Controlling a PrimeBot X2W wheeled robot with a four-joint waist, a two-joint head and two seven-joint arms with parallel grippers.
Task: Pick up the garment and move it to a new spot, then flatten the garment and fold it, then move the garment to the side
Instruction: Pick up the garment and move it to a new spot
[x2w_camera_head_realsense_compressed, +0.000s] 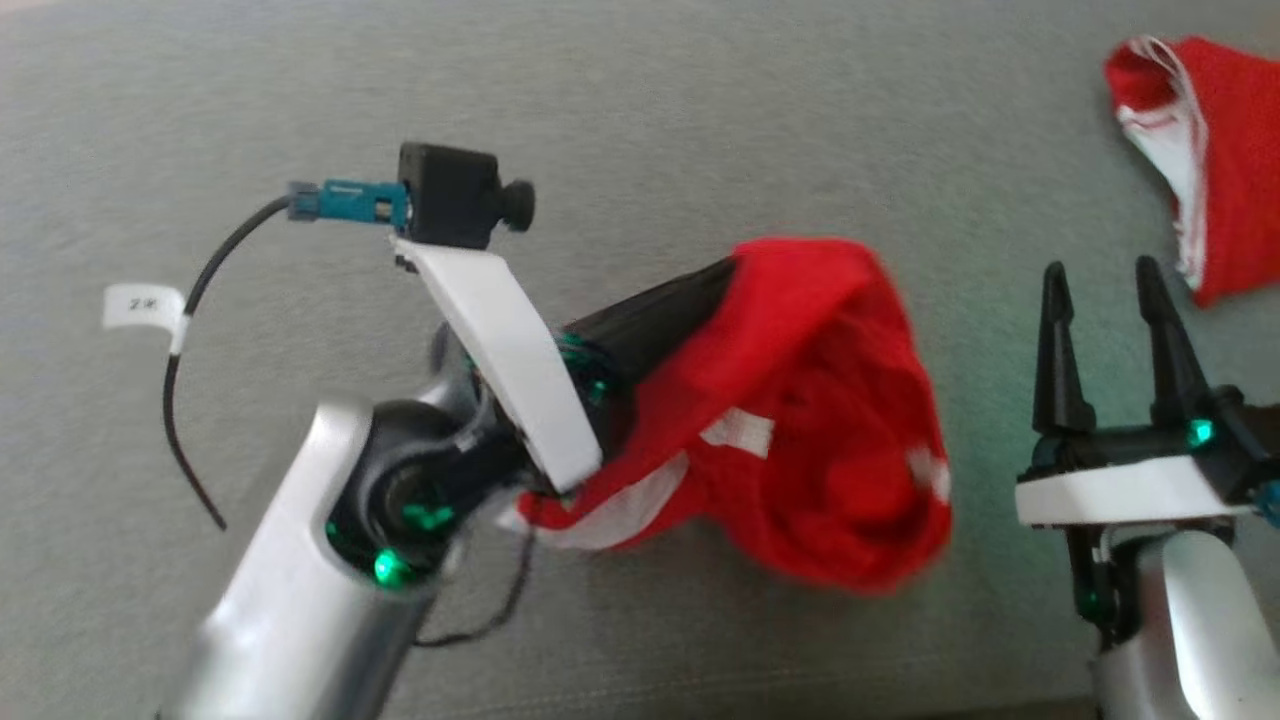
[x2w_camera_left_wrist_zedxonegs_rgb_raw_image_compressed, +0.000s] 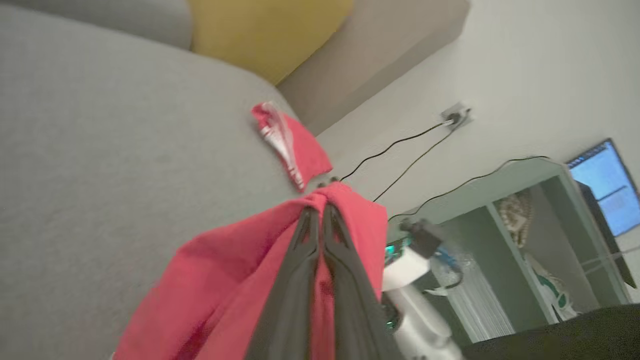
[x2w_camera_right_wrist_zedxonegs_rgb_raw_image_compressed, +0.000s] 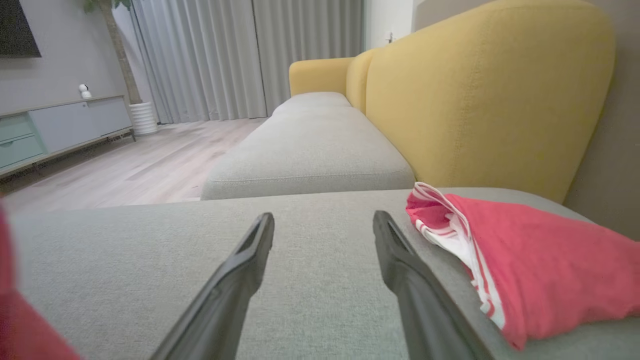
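The left gripper (x2w_camera_head_realsense_compressed: 715, 285) has its tips buried in the red garment (x2w_camera_head_realsense_compressed: 800, 400). The second red cloth (x2w_camera_head_realsense_compressed: 1225, 150) runs off-frame, and the cable tag (x2w_camera_head_realsense_compressed: 143, 306) is unreadable.

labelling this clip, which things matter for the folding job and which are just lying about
In the job: held red garment, left end effector shut on it, grey sofa seat.
Lying about: other red garment, yellow backrest, green shelf.

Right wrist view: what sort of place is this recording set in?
Most likely a home living room: a sofa with grey seats and a yellow back, floor-length curtains, and a low cabinet standing on a wood floor.
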